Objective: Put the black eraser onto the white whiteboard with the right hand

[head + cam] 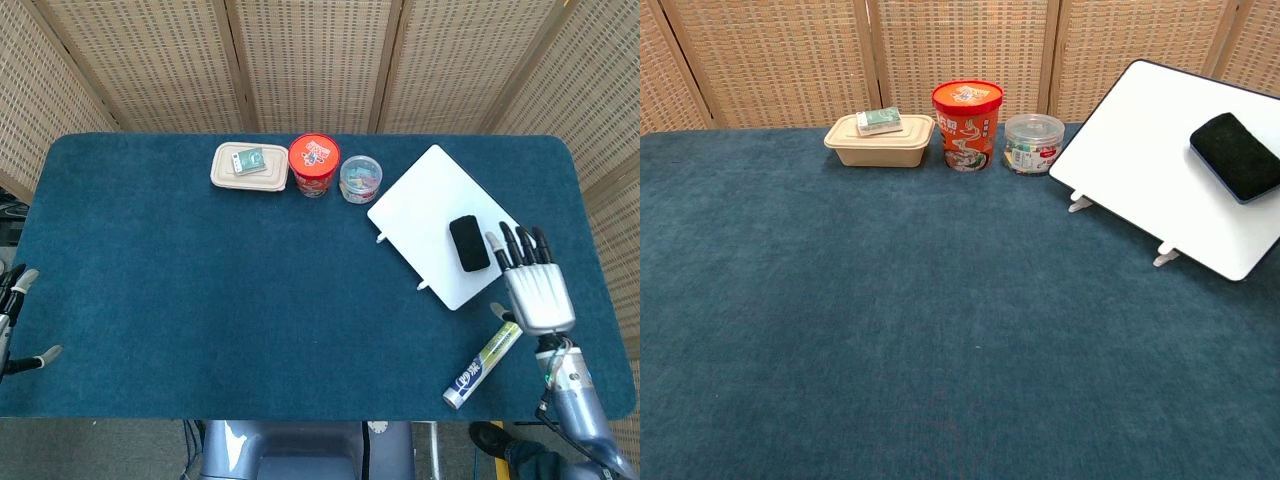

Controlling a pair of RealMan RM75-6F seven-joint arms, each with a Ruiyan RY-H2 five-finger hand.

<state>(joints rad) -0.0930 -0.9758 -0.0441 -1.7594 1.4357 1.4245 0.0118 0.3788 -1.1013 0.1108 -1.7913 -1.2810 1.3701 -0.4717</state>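
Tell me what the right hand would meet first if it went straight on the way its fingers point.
Probably the woven folding screen at the back, past the white whiteboard, if the right hand is high enough to pass over the board; its height is unclear.

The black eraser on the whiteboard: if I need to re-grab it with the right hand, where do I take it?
Pinch the black eraser across its long sides, coming from above. It lies flat on the whiteboard, with clear board either side. The right hand is open nearby.
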